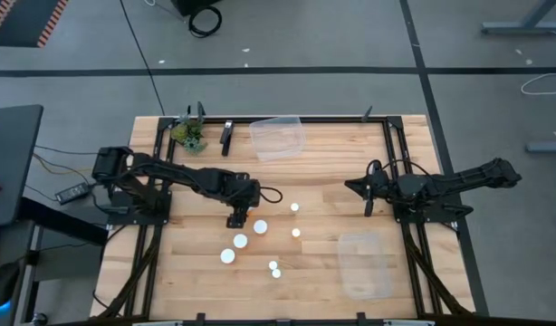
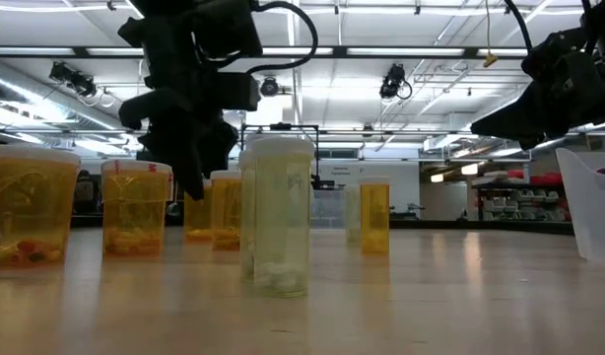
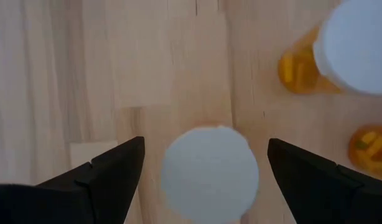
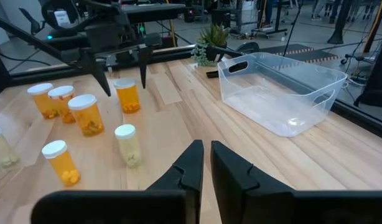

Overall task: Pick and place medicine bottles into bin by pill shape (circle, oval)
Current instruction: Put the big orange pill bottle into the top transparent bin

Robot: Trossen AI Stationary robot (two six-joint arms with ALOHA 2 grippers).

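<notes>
Pale bottle nearest, left end effector wide over white cap, right end effector narrow, empty.

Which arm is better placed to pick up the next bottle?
The left. The left gripper hangs open directly above a white-capped bottle, one finger on each side. The right gripper is shut and waits apart from the bottles, near the table's right side.

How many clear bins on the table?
2. One bin sits at the table's top edge in the high view, beside the small plant. The other bin sits at the lower right, below the right arm. None looks hidden.
</notes>
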